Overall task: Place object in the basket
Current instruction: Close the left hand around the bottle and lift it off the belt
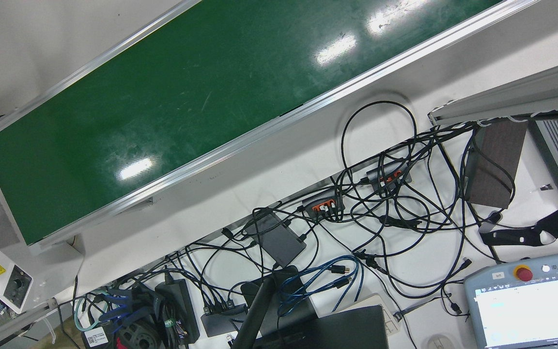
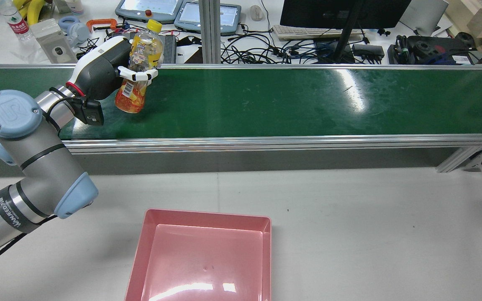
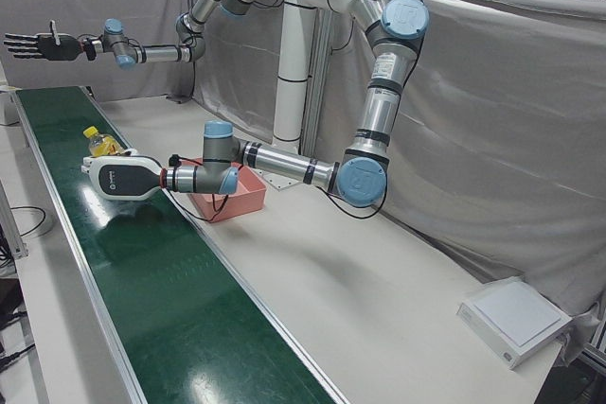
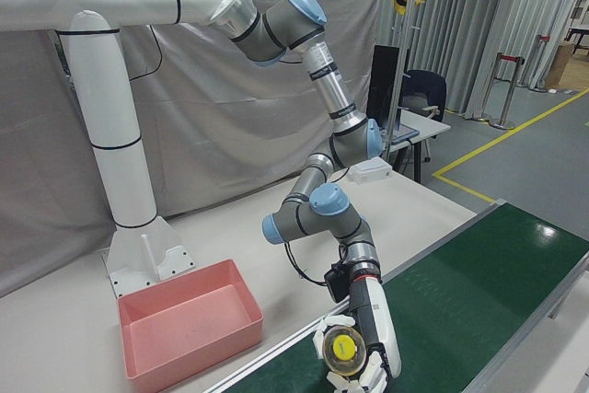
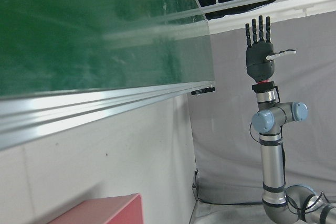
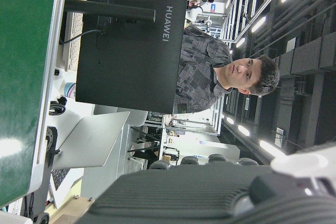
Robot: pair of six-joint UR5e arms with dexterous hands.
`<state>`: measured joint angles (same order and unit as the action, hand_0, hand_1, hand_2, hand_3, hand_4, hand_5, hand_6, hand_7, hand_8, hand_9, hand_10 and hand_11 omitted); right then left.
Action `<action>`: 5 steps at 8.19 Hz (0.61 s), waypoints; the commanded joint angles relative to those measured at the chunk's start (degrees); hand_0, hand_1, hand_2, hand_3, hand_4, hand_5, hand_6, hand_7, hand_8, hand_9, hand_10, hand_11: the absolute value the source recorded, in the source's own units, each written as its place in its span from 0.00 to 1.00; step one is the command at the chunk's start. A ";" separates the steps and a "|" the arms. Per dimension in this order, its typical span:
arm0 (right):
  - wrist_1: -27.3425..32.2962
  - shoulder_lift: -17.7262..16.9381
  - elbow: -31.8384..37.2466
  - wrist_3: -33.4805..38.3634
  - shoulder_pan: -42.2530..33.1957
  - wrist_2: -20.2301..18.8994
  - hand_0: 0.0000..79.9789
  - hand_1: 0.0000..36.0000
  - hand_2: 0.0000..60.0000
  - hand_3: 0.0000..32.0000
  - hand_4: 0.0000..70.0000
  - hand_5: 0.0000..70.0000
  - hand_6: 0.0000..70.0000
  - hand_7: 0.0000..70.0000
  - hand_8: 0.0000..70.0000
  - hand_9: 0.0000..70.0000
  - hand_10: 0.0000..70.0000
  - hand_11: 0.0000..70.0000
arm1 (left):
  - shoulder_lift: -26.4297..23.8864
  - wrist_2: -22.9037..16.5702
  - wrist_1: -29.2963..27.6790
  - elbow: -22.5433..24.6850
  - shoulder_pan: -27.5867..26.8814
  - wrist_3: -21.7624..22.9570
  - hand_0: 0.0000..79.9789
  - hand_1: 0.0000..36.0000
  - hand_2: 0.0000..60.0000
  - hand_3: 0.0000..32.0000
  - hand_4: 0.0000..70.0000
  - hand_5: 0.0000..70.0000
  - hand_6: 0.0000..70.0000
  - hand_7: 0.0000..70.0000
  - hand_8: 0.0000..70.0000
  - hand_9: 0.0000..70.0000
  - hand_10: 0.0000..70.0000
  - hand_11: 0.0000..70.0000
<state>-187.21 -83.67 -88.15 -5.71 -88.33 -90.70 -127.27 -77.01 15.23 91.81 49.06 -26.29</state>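
Note:
A juice bottle (image 2: 138, 62) with a yellow cap and orange drink leans over the left end of the green conveyor belt (image 2: 287, 100). My left hand (image 2: 103, 69) is shut on its middle; the left-front view shows the hand (image 3: 123, 179) above the belt with the bottle (image 3: 99, 144) behind it. The right-front view looks down on the cap (image 4: 342, 349) inside the white fingers (image 4: 373, 376). I cannot tell whether the bottle's base touches the belt. The pink basket (image 2: 207, 217) sits empty on the table near the arms. My right hand (image 3: 38, 44), black, hangs open high above the belt's far end.
Beyond the belt lie cables (image 1: 380, 203), teach pendants (image 2: 149, 8), a monitor (image 2: 341, 12) and small clutter. A person (image 6: 210, 77) stands behind the monitor. A white box (image 3: 516, 319) lies at the table's far corner. Grey curtains close the back.

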 commanded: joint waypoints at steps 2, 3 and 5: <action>0.00 0.00 0.00 0.00 0.00 0.00 0.00 0.00 0.00 0.00 0.00 0.00 0.00 0.00 0.00 0.00 0.00 0.00 | 0.09 -0.59 5.23 7.75 -1.32 0.19 0.58 0.71 1.00 0.00 0.53 0.92 0.57 0.80 0.82 1.00 0.85 1.00; 0.00 0.00 0.00 0.00 0.00 0.00 0.00 0.00 0.00 0.00 0.00 0.00 0.00 0.00 0.00 0.00 0.00 0.00 | 0.09 -0.59 9.51 11.95 -4.29 -0.86 0.58 0.72 1.00 0.00 0.54 0.93 0.57 0.79 0.80 1.00 0.83 1.00; 0.00 0.00 0.00 0.00 0.00 0.00 0.00 0.00 0.00 0.00 0.00 0.00 0.00 0.00 0.00 0.00 0.00 0.00 | 0.09 -0.59 16.91 19.26 -10.26 -5.77 0.58 0.69 1.00 0.00 0.55 0.92 0.57 0.79 0.78 1.00 0.81 1.00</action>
<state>-187.21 -83.67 -88.15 -5.71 -88.33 -90.70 -127.22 -77.59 25.03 103.86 44.73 -27.96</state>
